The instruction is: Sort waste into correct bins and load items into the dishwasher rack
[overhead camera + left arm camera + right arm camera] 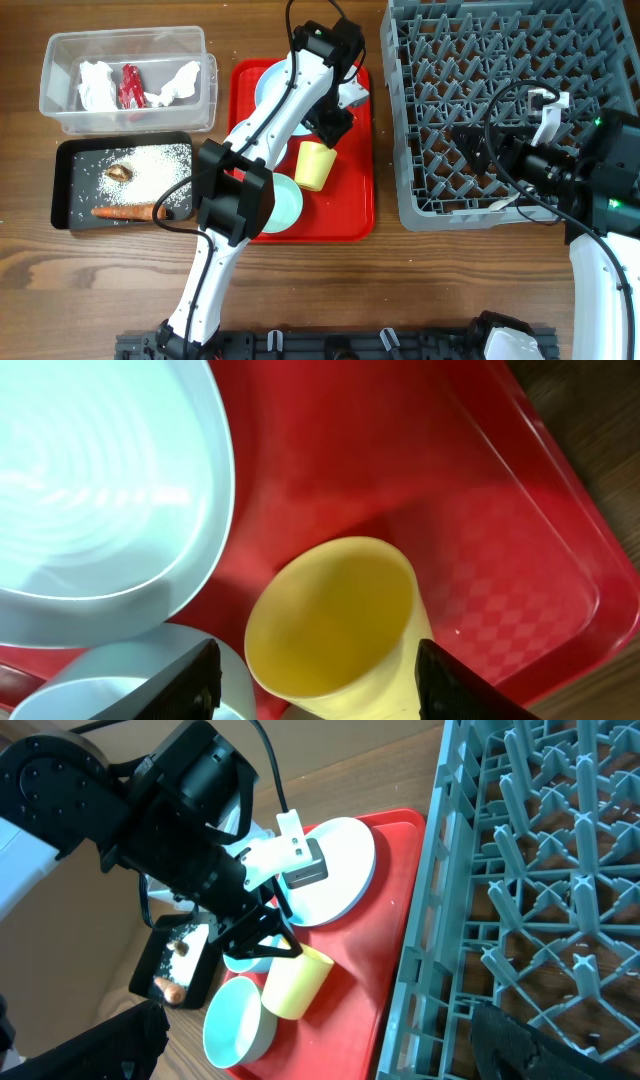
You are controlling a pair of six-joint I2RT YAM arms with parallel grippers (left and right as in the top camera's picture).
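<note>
The yellow cup lies on its side on the red tray, its mouth toward my left gripper. In the left wrist view the cup sits between the open fingers, which do not touch it. The pale blue plate lies at the tray's back, one mint bowl at its front, another partly hidden under the arm. My right gripper is open and empty above the grey dishwasher rack. Tissues and the red wrapper lie in the clear tub. The carrot, scrap and rice lie in the black tray.
The left arm stretches from the table's front edge over the red tray. The rack fills the right side. Bare wood runs along the front and between the tray and the rack.
</note>
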